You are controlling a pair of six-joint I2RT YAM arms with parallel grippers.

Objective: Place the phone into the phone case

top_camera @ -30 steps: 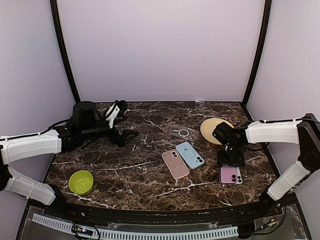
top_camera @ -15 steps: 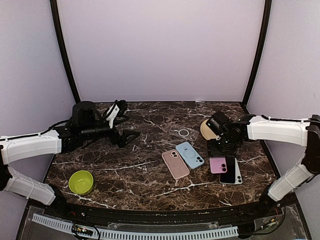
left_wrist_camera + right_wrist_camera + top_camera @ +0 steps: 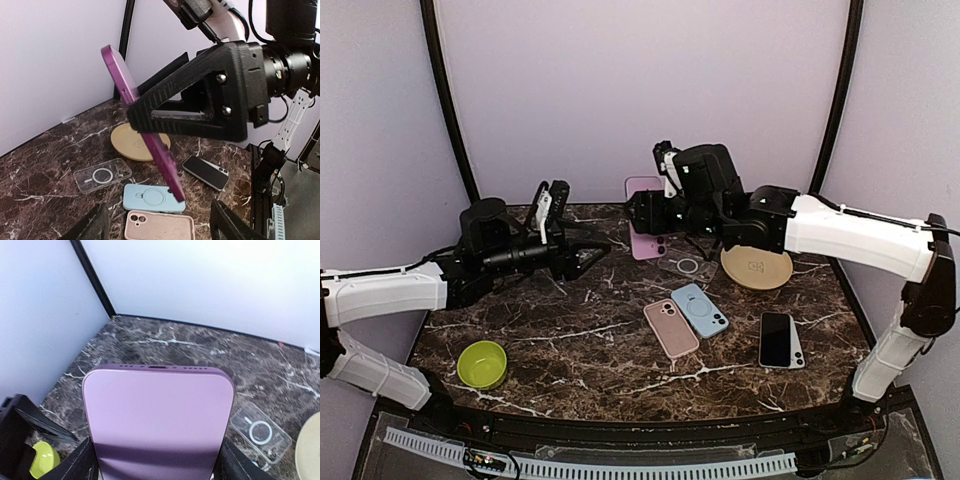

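Note:
My right gripper [image 3: 646,214] is shut on a purple phone case [image 3: 644,232] and holds it upright, high above the back middle of the table. In the right wrist view the purple phone case [image 3: 157,420] fills the space between the two fingers [image 3: 80,465]. The phone [image 3: 781,340], black with a pale rim, lies flat at the right. My left gripper [image 3: 586,256] hangs open just left of the raised case, nothing between its fingers. Its wrist view shows the case [image 3: 150,140] edge-on, clamped in the right gripper's black finger [image 3: 200,100], and the phone [image 3: 205,171] below.
A clear case [image 3: 686,266], a blue case [image 3: 699,309] and a pink case [image 3: 671,327] lie flat mid-table. A tan round disc [image 3: 756,266] sits behind the phone. A green bowl [image 3: 482,363] stands front left. Purple walls enclose the table.
The right gripper lifted the purple case off the black phone and carried it up and left to the back middle. The left gripper moved right toward it and its jaws narrowed somewhat.

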